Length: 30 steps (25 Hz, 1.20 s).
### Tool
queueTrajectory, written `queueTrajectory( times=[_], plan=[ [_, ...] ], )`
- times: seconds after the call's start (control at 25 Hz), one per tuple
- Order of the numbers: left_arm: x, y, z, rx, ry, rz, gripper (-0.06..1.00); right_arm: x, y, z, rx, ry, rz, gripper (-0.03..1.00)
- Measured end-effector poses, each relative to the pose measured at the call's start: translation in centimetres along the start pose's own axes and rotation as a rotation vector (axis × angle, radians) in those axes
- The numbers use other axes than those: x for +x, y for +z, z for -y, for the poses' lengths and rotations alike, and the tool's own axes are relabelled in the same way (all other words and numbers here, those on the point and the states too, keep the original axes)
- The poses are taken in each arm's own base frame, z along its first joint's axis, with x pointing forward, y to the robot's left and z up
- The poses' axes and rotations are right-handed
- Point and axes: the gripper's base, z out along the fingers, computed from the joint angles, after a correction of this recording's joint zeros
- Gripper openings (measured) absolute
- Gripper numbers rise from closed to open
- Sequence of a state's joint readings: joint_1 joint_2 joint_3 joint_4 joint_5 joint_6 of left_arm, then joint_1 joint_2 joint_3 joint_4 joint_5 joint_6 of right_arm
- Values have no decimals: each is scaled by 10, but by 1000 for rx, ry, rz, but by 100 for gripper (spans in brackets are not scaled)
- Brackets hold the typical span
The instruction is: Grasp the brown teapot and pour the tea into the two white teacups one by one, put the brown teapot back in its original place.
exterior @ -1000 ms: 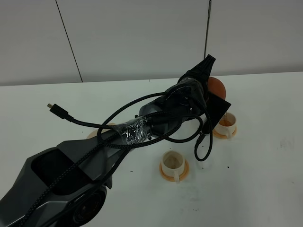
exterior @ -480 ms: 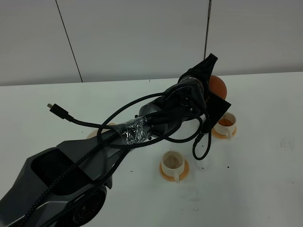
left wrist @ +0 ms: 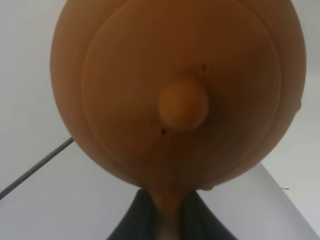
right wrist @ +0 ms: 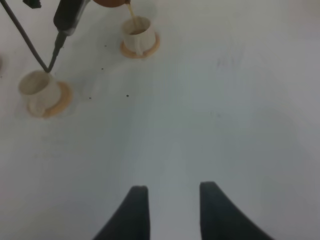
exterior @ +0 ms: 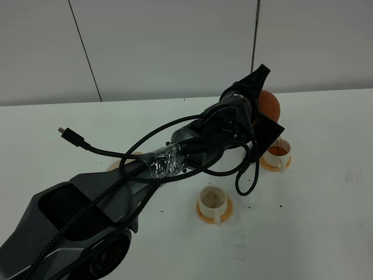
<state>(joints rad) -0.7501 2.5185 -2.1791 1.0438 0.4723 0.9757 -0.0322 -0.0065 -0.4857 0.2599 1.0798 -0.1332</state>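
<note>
Left gripper [left wrist: 169, 222] clamps the tilted round reddish-brown clay teapot [exterior: 269, 106], tea streaming into far white teacup [exterior: 278, 151]; near white teacup [exterior: 214, 200] seemingly unfilled; return pending.

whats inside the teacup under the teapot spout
Orange-brown tea sits in that teacup, and a thin stream falls into it from the brown teapot. The cup's bottom is hidden under the tea.

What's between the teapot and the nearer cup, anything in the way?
Nothing standing on the table. The brown teapot, held in the left tool, is pouring into the far cup; bare tabletop separates it from the nearer cup. Only the arm's own black cable loop hangs there, near that cup.
</note>
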Motion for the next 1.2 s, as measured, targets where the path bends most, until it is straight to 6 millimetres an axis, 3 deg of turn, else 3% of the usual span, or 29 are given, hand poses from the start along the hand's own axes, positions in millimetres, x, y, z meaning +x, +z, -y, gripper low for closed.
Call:
queueTrajectory(
  times=[1.2],
  plan=[
    [0,0,-1,-7,24,-2,17,0,0,0,0,0,0,24]
  ],
)
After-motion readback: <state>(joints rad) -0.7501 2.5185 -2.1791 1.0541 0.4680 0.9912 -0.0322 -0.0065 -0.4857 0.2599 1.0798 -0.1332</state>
